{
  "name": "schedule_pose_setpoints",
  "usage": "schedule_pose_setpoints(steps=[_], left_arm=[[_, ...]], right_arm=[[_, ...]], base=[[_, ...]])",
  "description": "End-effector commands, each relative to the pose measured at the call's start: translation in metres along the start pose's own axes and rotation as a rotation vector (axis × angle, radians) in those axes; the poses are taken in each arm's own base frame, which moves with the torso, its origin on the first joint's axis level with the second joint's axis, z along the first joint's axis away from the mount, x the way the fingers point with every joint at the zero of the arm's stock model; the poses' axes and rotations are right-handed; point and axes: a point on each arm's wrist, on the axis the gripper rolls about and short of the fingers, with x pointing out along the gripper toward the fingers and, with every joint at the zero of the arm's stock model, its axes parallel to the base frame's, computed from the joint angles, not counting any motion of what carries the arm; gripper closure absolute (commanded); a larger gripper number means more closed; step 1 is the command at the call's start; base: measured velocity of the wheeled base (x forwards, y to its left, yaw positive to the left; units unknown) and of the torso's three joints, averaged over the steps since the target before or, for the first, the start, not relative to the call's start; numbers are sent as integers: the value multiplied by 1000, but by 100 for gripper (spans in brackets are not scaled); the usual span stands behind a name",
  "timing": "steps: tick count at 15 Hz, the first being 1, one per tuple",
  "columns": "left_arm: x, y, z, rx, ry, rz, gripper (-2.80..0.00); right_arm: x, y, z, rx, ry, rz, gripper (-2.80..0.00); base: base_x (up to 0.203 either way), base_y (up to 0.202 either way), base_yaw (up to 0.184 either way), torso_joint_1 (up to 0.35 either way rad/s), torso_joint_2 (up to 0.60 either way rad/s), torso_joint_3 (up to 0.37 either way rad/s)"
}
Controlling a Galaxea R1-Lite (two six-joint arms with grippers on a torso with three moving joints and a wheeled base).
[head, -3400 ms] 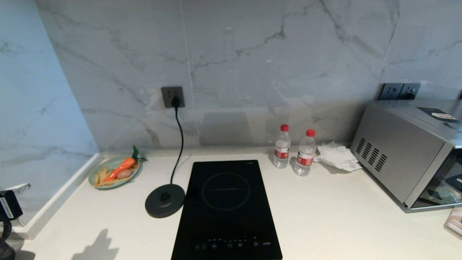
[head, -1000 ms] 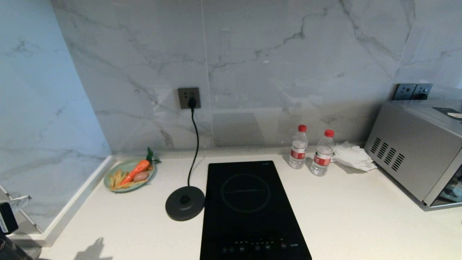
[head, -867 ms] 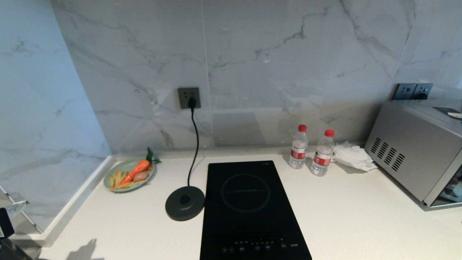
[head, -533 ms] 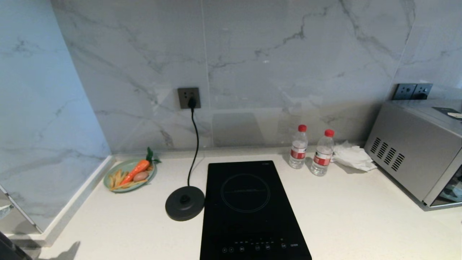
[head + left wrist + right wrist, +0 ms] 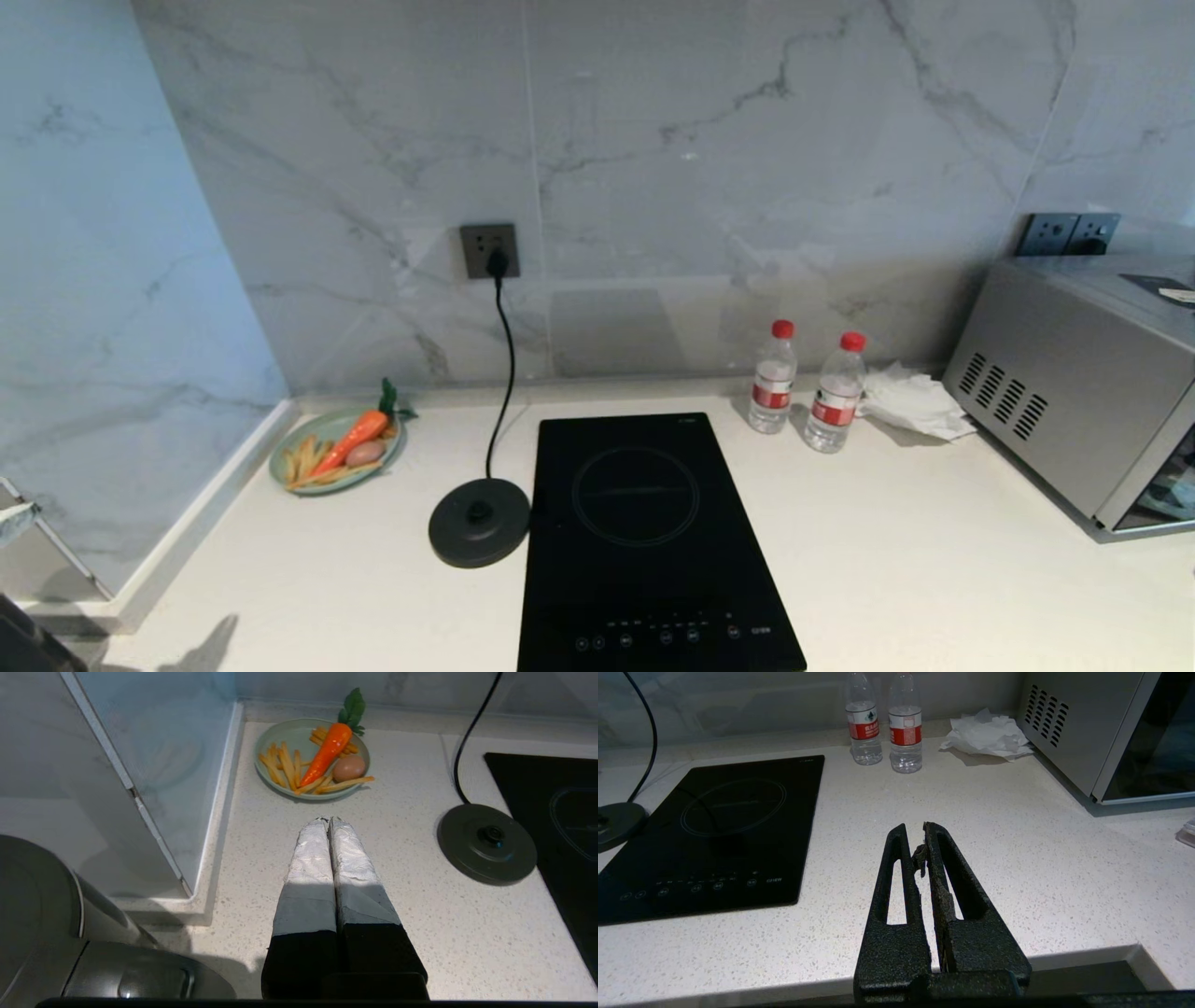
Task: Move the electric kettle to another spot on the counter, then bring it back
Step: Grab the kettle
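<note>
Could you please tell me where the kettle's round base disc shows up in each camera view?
Head view: base disc just left of the hob.
Left wrist view: disc at right, beside the hob.
Right wrist view: only its edge at far left.
Shared landmark: its black cord.

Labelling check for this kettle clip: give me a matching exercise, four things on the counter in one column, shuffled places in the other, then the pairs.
Things:
1. round dark-grey corded base disc
2. pale green plate with carrot and fries
3. crumpled white paper towel
4. silver microwave oven

Places:
A. far right of the off-white speckled counter
B. back left corner, beside the side wall
C. just left of the black glass hob
D. between the two red-capped water bottles and the oven

Pairs: 1-C, 2-B, 3-D, 4-A
</note>
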Motion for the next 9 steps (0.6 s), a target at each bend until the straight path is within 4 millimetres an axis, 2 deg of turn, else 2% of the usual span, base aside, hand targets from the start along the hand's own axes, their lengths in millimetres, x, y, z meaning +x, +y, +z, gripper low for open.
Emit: schedule_pose_setpoints(steps=[1,9], left_arm=[[-1,0,4,16,-15,0,0],[2,1,-2,-4,5,-1,0]], right_arm=[[0,0,0,0,-1,-1,0],[0,0,0,0,-1,0,0]], base=[[-151,0,1,22,6,-1],[-186,0,-2,-3,3,2]])
